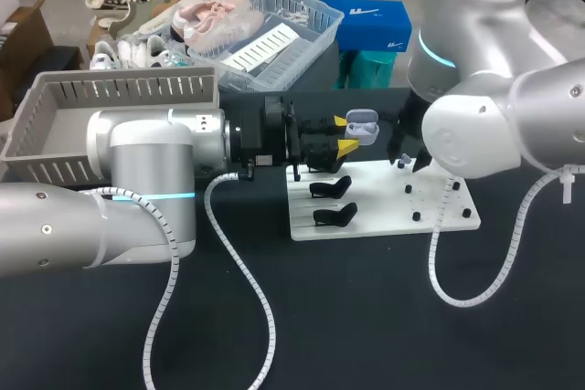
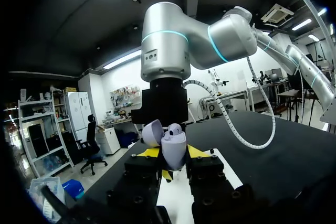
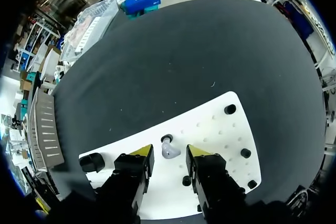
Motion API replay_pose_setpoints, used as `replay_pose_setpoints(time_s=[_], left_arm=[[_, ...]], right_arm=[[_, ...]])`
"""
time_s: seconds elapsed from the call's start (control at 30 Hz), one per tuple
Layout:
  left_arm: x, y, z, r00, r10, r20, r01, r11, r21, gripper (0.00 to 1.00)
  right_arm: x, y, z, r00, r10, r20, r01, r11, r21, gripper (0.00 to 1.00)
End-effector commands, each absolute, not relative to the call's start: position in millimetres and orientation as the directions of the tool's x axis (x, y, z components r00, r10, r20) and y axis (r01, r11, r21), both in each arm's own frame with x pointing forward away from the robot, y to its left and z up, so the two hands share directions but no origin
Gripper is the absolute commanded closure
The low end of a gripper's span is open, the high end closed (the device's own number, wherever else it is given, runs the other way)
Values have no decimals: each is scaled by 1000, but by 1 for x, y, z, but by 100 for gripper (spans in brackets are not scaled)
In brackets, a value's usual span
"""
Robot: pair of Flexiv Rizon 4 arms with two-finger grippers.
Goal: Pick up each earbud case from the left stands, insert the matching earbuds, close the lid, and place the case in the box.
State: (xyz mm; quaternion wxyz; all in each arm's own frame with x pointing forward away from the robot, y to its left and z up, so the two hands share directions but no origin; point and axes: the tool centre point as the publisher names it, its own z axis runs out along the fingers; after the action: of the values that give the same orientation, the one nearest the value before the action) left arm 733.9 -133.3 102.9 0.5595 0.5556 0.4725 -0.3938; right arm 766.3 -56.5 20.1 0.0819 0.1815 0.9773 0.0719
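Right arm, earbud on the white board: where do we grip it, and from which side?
Take the earbud by its pale rounded body, coming straight down from above with one finger on each flank. It stands low in a black peg on the white board, so a side approach would probably scrape the board. The right gripper hangs open over it, a yellow tip on either side.

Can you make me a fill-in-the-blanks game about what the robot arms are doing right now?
1. The left tool holds an earbud case whose lid is ____.
2. The right tool is open around an earbud that stands in a black peg on the ____ board.
3. Both tools have ____ tips.

Missing words: open, white, yellow.
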Motion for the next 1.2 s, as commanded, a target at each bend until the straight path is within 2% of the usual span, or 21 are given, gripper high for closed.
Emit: replay_pose_setpoints(time_s=[0.03,0.2,0.33,0.67,1.03,1.1,1.2], left_arm=[[734,-134,103,244,85,-966,965,75,251,100],[734,-134,103,244,85,-966,965,75,251,100],[734,-134,103,244,85,-966,965,75,251,100],[734,-134,103,244,85,-966,965,75,251,100],[734,-134,103,244,85,-966,965,75,251,100],[734,-134,103,244,85,-966,965,75,251,100],[734,-134,103,244,85,-966,965,75,251,100]], right_arm=[[767,-56,20,-920,367,-133,344,924,169,63],[767,-56,20,-920,370,-131,347,923,168,65],[769,-57,19,-919,373,-128,350,921,171,71],[770,-57,19,-918,376,-127,353,920,173,72],[770,-59,17,-918,378,-122,355,918,176,90],[770,-59,17,-918,378,-121,355,918,177,100],[770,-59,17,-918,379,-120,355,917,180,100]])
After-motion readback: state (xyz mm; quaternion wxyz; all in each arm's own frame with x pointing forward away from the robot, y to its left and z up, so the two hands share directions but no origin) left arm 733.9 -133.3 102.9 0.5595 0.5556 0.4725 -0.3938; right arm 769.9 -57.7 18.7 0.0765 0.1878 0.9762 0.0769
